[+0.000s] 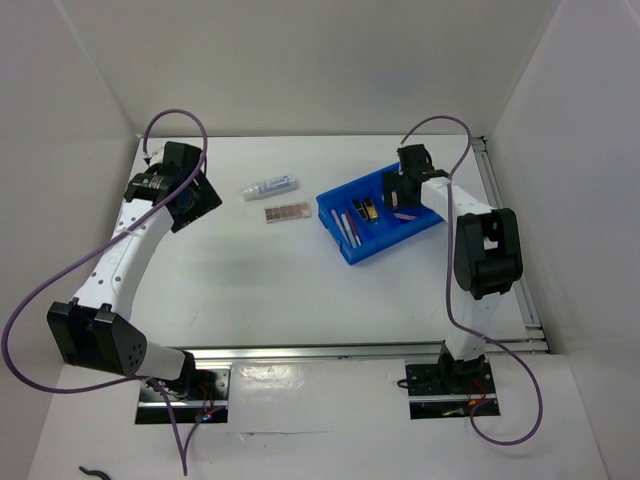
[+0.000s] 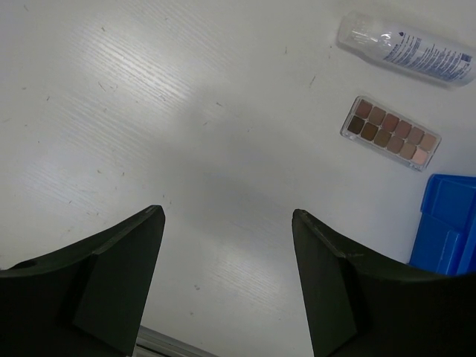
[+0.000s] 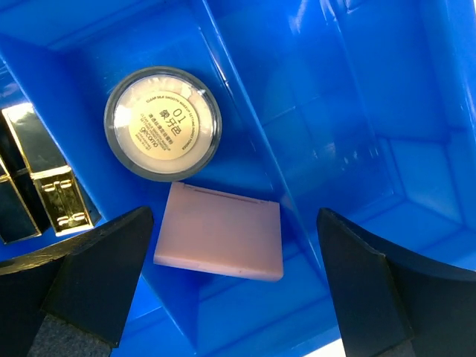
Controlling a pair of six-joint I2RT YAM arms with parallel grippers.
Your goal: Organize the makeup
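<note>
The clear tube [image 1: 270, 187] and the brown eyeshadow palette [image 1: 287, 213] lie on the table left of the blue bin [image 1: 345, 250]. Both also show in the left wrist view, the tube [image 2: 405, 50] above the palette [image 2: 390, 134]. My left gripper [image 1: 195, 205] [image 2: 227, 245] is open and empty over bare table, left of them. My right gripper [image 1: 402, 190] [image 3: 234, 223] is open above a bin compartment that holds the round beige compact [image 3: 162, 123] and the tilted pink square pad [image 3: 219, 232]. Gold-black cases [image 3: 37, 193] sit in the neighbouring compartment. A pink stick [image 1: 350, 228] lies in the bin's left compartment.
White walls enclose the table on the left, back and right. A metal rail [image 1: 350, 352] runs along the near edge and another along the right side. The blue bin's corner [image 2: 446, 223] shows at the right of the left wrist view. The bin's compartment right of the pad [image 3: 357, 111] shows only blue plastic.
</note>
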